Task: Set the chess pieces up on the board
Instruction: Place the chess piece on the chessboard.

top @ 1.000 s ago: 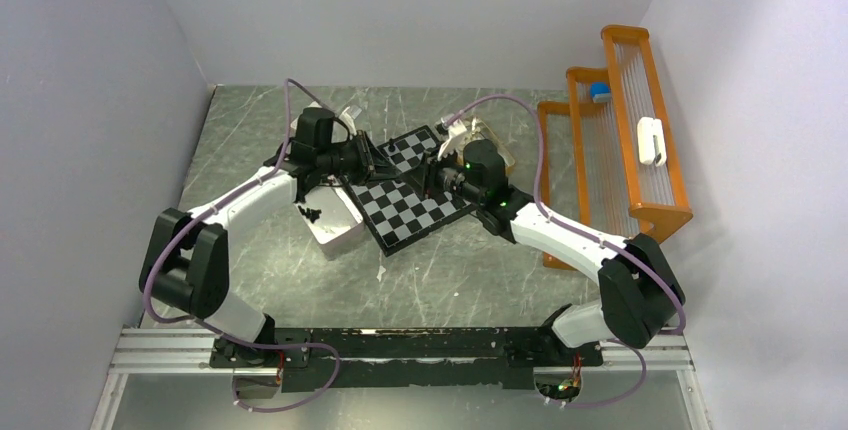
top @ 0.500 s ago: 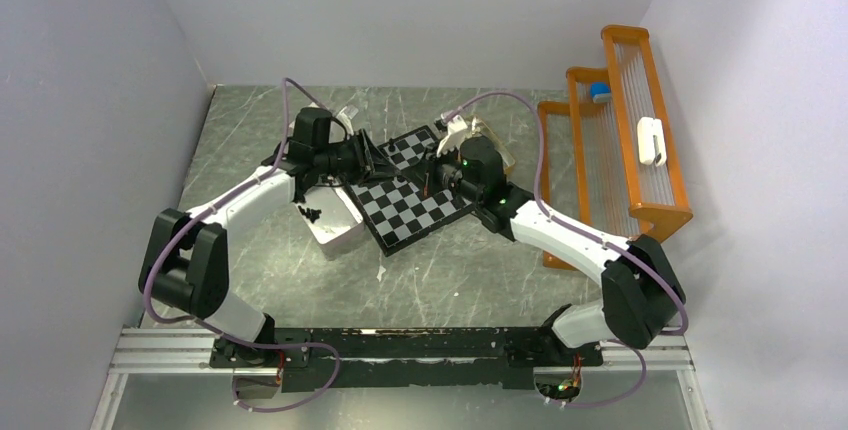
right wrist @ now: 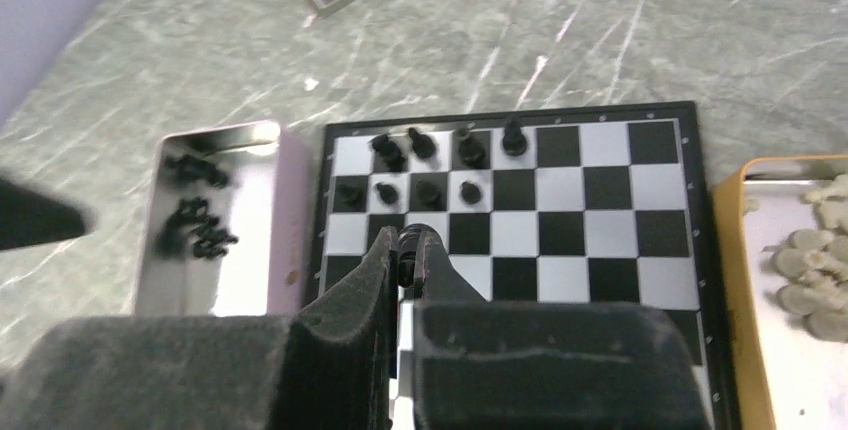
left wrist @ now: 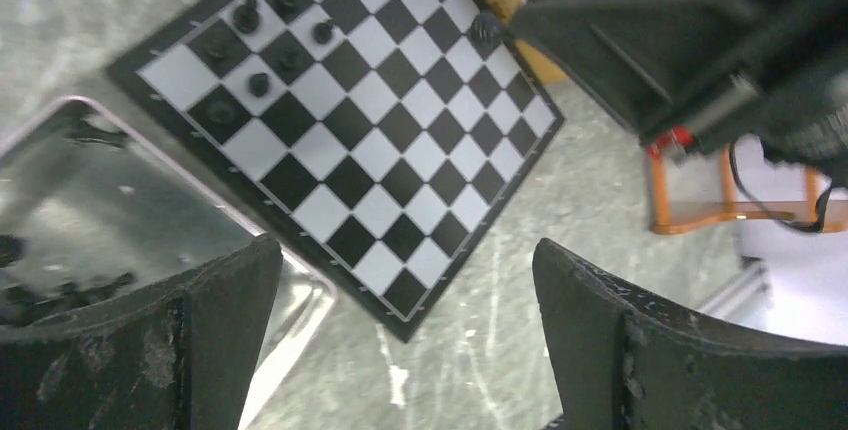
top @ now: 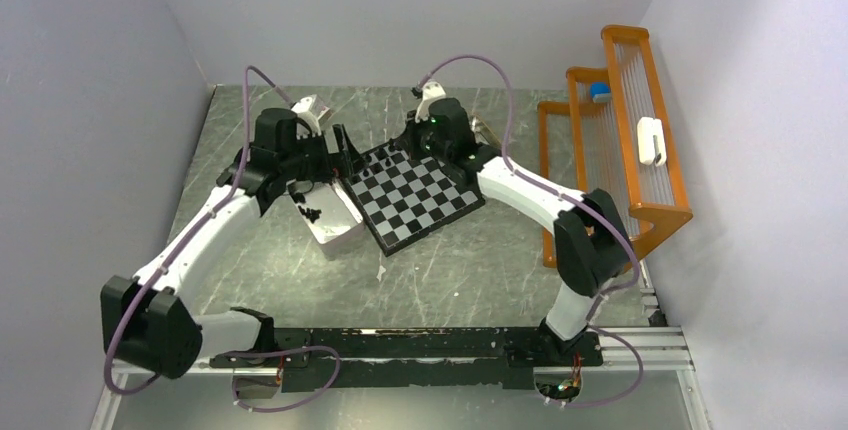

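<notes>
Pieces [right wrist: 427,191] placed so far: eight black ones in two rows at one corner of the board [right wrist: 600,233], so filling runs outward from there. Right tool [right wrist: 408,246] sits over the board just beside that block, pinched on what looks like a black piece [right wrist: 405,239], likely for the next square. Its tips hide most of the piece. Left tool [left wrist: 404,250] gapes wide and empty above the tin [right wrist: 290,240] and the board edge. Piece types are too small to tell.
</notes>
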Motion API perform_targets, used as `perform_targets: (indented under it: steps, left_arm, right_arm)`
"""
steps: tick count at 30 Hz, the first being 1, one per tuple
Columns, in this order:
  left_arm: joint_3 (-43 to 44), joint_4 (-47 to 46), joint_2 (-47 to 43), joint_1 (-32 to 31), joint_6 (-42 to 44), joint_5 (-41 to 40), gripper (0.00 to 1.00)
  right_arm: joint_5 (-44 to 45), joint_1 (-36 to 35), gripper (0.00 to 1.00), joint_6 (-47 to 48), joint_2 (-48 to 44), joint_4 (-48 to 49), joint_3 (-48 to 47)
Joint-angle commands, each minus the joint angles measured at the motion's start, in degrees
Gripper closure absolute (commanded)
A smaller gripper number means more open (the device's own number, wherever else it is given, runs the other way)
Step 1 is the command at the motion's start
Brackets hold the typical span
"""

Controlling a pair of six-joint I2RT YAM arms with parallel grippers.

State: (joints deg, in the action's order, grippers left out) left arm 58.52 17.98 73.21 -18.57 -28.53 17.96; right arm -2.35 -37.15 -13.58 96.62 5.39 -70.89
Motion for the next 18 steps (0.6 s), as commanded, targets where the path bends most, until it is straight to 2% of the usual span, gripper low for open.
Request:
perform_targets:
  steps: [1, 11, 18]
  left_arm:
    - [-2.03, 5.17, -5.44, 0.02, 10.34, -8.09, 0.0]
    - [-7.61, 5.87, -16.25, 0.02, 15.38, -13.99, 0.0]
    - [-7.9, 5.02, -18.67, 0.02, 16.0, -14.46, 0.0]
  right_arm:
    - [4.18, 0.71, 1.0, 3.58, 7.6, -4.94, -8.02]
    - [8.87, 1.54, 1.0, 6.0, 24.87, -15.77, -25.94]
    - [13.26, 1.57, 1.0, 6.64, 31.14, -20.99, -34.23]
